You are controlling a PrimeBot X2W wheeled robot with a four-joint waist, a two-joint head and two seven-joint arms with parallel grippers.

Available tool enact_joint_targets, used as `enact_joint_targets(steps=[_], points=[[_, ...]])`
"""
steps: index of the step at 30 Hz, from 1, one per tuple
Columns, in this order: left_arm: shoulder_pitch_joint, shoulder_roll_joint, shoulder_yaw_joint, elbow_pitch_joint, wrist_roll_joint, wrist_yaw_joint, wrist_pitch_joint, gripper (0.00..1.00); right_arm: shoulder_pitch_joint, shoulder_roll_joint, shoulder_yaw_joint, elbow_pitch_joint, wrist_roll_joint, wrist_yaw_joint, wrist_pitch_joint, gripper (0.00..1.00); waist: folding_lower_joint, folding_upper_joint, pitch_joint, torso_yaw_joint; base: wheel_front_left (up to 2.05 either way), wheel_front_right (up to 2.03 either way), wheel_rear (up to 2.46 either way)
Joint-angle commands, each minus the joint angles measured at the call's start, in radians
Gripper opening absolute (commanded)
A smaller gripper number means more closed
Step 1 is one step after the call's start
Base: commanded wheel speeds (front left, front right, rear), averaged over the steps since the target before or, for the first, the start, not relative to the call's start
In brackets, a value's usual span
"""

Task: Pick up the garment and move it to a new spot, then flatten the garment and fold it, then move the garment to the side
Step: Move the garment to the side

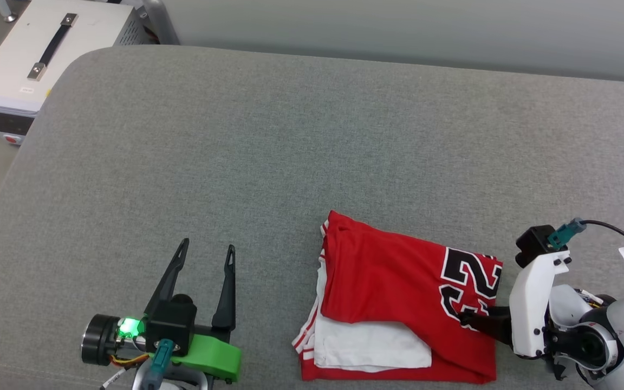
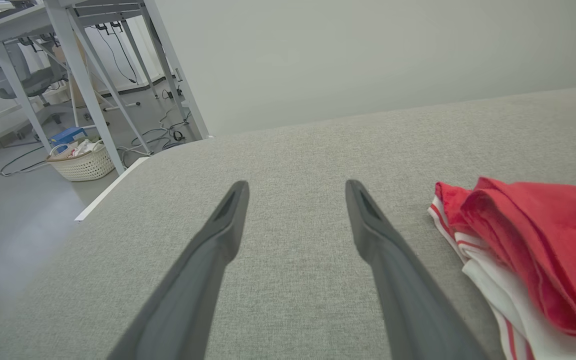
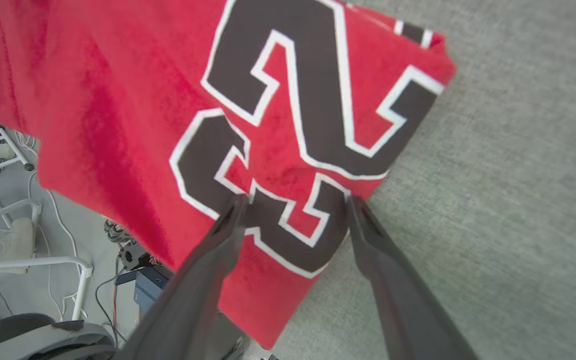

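1. We judge the task to be near its end. The bright red soft T-shirt (image 1: 388, 276) lies folded into a compact rectangle, so the flattening and folding look done. What may be left is sliding it aside, unless this is already its final spot.
2. A white sleeve with red-and-white striped trim peeks out of the fold, and a black number edged in white sits on the top layer. The layers are slightly uneven.
3. It rests on the grey fabric-covered padded surface (image 1: 268, 135), near that surface's front edge and right of its middle.
4. The right gripper (image 3: 295, 200) is at the surface's front right, its jaws spread wide with the tips on the printed number. We see nothing pinched.
5. The left gripper (image 1: 207, 245) lies released over the surface's front left, touching no cloth.
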Motion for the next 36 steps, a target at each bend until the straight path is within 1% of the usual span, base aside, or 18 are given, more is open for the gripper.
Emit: enact_joint_targets(steps=[1, 4, 7, 12, 13, 14, 24, 28, 32, 36], points=[[-0.022, -0.009, 0.001, -0.002, 0.005, -0.002, -0.006, 1.00, 0.015, 0.013, 0.010, 0.024, -0.002, -0.001, -0.009, 1.00, 0.0000, 0.0000, 0.021, 0.014, 0.00, 0.00, 0.00], [-0.030, -0.012, -0.001, 0.000, 0.006, -0.001, -0.006, 1.00, 0.026, 0.027, 0.037, 0.058, 0.003, -0.001, -0.013, 1.00, 0.0000, 0.0000, 0.031, 0.019, 0.00, 0.00, 0.00], [-0.039, -0.012, 0.000, 0.002, 0.006, -0.001, -0.006, 1.00, 0.040, 0.023, 0.077, 0.070, 0.004, -0.001, -0.020, 1.00, 0.0000, 0.0000, 0.037, 0.021, 0.00, 0.00, 0.00], [-0.041, -0.011, 0.005, 0.004, 0.004, 0.001, -0.006, 1.00, 0.040, 0.012, 0.098, 0.078, 0.019, -0.001, -0.054, 1.00, 0.0000, 0.0000, 0.032, 0.012, 0.00, 0.00, 0.00], [-0.041, -0.012, 0.004, 0.006, 0.004, 0.001, -0.006, 1.00, 0.038, 0.007, 0.103, 0.074, 0.022, -0.001, -0.062, 0.29, 0.0000, 0.0000, 0.031, 0.010, 0.00, 0.00, 0.00], [-0.040, -0.012, 0.004, 0.007, 0.005, 0.001, -0.006, 1.00, 0.036, 0.002, 0.107, 0.071, 0.025, -0.001, -0.068, 0.00, 0.0000, 0.0000, 0.029, 0.008, 0.00, 0.00, 0.00], [-0.035, -0.015, 0.003, 0.010, 0.005, 0.003, -0.006, 1.00, -0.016, -0.044, 0.111, 0.025, 0.034, -0.001, -0.160, 0.00, 0.0000, 0.0000, 0.011, -0.005, 0.00, 0.00, 0.00], [-0.021, -0.013, 0.007, 0.009, 0.004, 0.007, -0.006, 1.00, -0.061, -0.080, 0.116, -0.016, 0.018, -0.001, -0.203, 0.00, 0.0000, 0.0000, -0.003, -0.019, 0.00, 0.00, 0.00], [-0.005, -0.011, 0.014, 0.006, 0.002, 0.011, -0.006, 1.00, -0.114, -0.129, 0.117, -0.048, -0.003, -0.001, -0.222, 0.00, 0.0000, 0.0000, -0.013, -0.054, 0.00, 0.00, 0.00], [0.002, -0.013, 0.025, -0.002, -0.002, 0.017, -0.006, 1.00, -0.170, -0.184, 0.126, -0.072, -0.037, -0.001, -0.231, 0.00, 0.0000, 0.0000, -0.008, -0.111, 0.00, 0.00, 0.00]])
